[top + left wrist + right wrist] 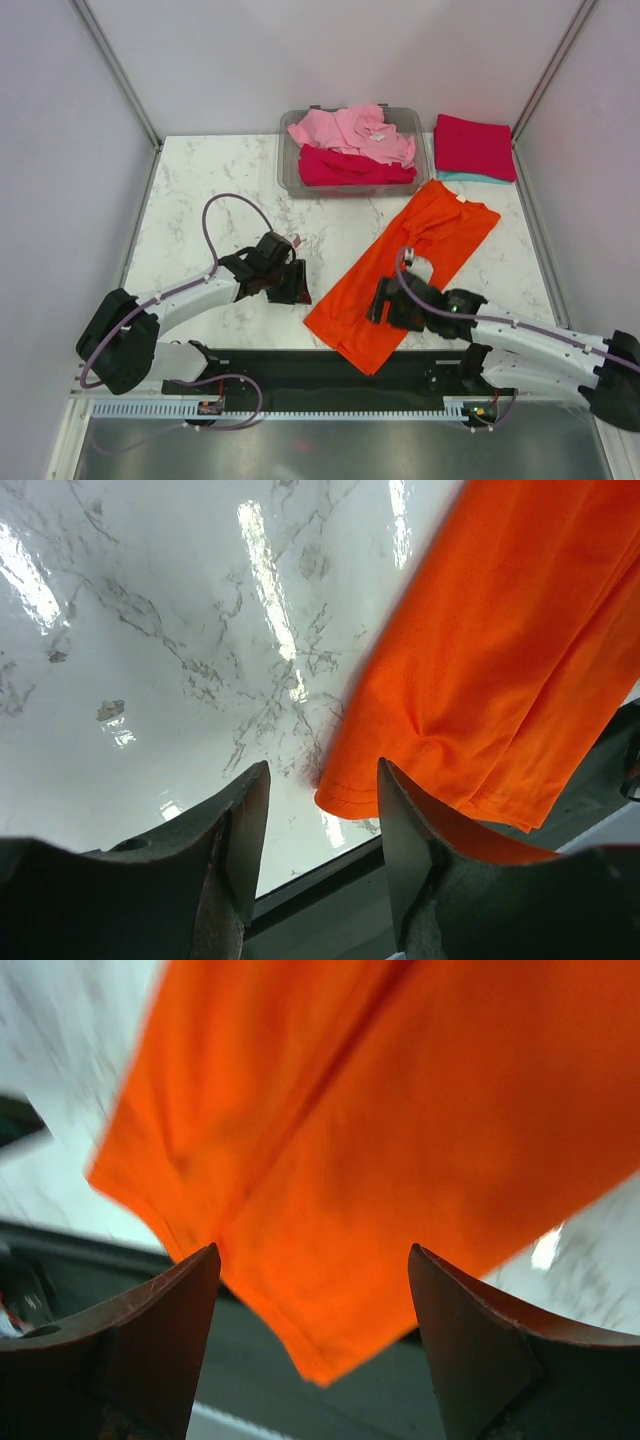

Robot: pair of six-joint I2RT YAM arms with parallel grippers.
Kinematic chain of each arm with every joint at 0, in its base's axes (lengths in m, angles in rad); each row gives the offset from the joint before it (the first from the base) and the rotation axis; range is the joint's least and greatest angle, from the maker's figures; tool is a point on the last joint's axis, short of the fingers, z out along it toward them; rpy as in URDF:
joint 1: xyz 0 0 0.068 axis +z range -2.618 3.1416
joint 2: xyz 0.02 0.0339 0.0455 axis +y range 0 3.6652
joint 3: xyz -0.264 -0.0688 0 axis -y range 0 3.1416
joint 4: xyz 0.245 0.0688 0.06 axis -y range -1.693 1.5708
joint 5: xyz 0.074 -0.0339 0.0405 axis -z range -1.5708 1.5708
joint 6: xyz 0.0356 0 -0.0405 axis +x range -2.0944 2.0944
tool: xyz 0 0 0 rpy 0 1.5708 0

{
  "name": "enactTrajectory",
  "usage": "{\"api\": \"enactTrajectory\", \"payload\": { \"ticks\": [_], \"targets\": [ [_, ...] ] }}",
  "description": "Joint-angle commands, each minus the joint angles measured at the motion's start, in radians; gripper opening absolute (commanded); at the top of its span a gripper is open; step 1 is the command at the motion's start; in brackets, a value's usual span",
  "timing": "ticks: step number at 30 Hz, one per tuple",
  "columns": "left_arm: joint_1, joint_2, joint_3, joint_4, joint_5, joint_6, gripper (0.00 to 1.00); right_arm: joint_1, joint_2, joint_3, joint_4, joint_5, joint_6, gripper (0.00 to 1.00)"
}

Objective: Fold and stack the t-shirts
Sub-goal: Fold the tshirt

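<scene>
I see the orange shirt (405,275) lying flat on the marble table (200,190). It makes a long, narrow band that runs on a slant from the middle of the near edge up toward the far right corner. Its near end lies over the black strip (300,370) along the near edge, and the collar end points to the far right.

My left gripper (290,280) hangs over bare marble just beside the left side of the shirt, near its lower corner. In the left wrist view its fingers (245,830) stand apart with nothing between them. The hemmed corner of the orange shirt (500,660) shows just beyond the gap.

My right gripper (385,300) is above the near part of the shirt. In the right wrist view its fingers (180,1300) are wide apart and hold nothing, and the orange cloth (380,1130) fills the view below them. Whether the fingertips touch the cloth I cannot tell.

At the middle of the far edge stands a grey plastic bin (290,165). A pink shirt (350,132) lies crumpled on top of a crimson shirt (345,168) inside it. In the far right corner, just beside the bin, is a folded crimson shirt (475,145) on a teal shirt (470,177), of which only a thin edge shows
</scene>
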Motion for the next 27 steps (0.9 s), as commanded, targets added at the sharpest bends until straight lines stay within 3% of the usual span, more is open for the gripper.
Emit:
{"api": "enactTrajectory", "payload": {
  "ticks": [1,2,5,8,18,27],
  "targets": [
    [0.0,-0.046,-0.032,0.084,0.045,0.022,0.54,0.292,-0.037,-0.058,-0.015,0.214,0.502,0.83],
    [0.0,-0.054,-0.044,0.085,0.047,0.017,0.54,0.46,-0.008,-0.051,-0.033,0.262,0.576,0.83],
    [0.0,-0.083,-0.064,0.085,0.041,0.006,0.54,0.686,0.129,0.035,-0.146,0.391,0.777,0.84],
    [0.0,-0.114,-0.086,0.084,0.044,-0.005,0.53,0.768,0.238,0.08,-0.159,0.419,0.857,0.84],
    [0.0,-0.195,-0.136,0.07,0.054,-0.011,0.52,0.932,0.267,0.052,-0.34,0.491,1.187,0.78],
    [0.0,-0.159,-0.112,0.096,0.056,-0.014,0.5,0.952,0.27,-0.009,-0.271,0.522,1.212,0.75]
  ]
}}
